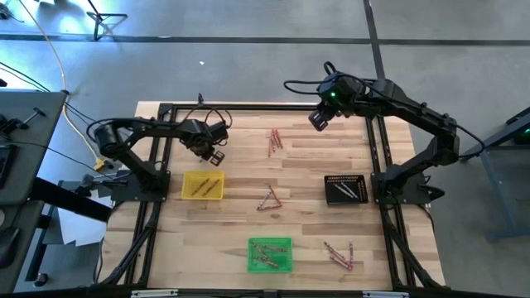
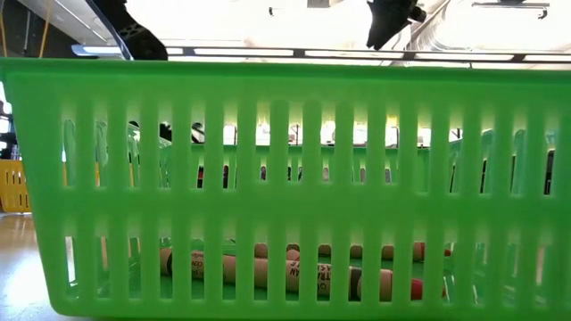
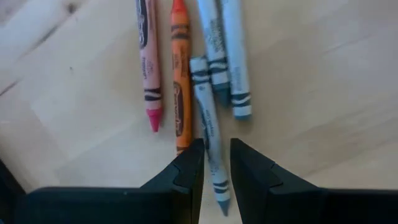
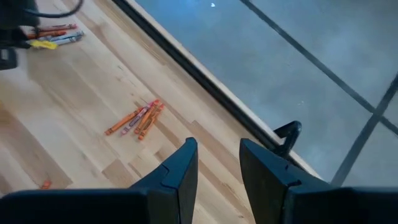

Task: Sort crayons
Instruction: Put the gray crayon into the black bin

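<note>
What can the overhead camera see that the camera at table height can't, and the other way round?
Only the overhead view shows the black tray, both arms over the wooden table and loose crayon clusters. Only the table-height view shows paper-wrapped crayons close up through the slats. Both show the green slatted plastic tray holding crayons.

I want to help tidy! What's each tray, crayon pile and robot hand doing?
Yellow tray: holds crayons.
Green tray: holds crayons.
Black tray: holds crayons.
Loose crayons: lying on table.
Left hand: open a little, above grey crayon.
Right hand: open, empty.
</note>
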`<state>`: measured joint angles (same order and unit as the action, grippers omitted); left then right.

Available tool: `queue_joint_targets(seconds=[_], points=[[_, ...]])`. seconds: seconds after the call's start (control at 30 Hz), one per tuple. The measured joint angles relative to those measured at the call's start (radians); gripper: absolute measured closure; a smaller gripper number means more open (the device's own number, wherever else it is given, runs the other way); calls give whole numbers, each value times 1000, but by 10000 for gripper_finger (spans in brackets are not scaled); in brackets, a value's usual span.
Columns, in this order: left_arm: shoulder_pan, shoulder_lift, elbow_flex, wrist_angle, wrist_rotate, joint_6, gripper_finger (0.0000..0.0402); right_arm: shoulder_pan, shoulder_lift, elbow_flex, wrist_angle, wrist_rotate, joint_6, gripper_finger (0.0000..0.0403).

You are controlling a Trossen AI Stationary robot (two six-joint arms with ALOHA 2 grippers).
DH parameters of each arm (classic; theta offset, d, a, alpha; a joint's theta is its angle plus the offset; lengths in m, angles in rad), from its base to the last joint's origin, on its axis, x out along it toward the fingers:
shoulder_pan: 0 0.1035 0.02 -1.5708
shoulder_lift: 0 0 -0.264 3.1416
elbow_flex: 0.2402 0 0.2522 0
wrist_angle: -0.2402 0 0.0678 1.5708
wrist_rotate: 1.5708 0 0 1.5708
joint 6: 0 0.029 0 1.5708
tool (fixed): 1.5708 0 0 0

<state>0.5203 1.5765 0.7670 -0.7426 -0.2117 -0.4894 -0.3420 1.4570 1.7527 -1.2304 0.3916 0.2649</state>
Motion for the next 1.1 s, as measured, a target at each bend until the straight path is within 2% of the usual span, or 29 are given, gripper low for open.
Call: queue_joint_targets(seconds=[0.27, 0.5, 0.7, 0.9, 1.1], points=[[1, 81, 10, -2, 29, 38, 342, 0, 0, 0, 0, -29, 0, 290], [3, 55, 10, -30, 39, 46, 394, 0, 0, 0, 0, -28, 7, 290], [3, -41, -1, -81, 84, 34, 400, -1, 0, 0, 0, -28, 32, 290], [-5, -186, 68, -45, 90, 45, 401, 0, 35, 0, -3, -29, 71, 290], [-11, -325, 148, 78, 84, 111, 401, -1, 127, 0, -3, -63, 66, 290]])
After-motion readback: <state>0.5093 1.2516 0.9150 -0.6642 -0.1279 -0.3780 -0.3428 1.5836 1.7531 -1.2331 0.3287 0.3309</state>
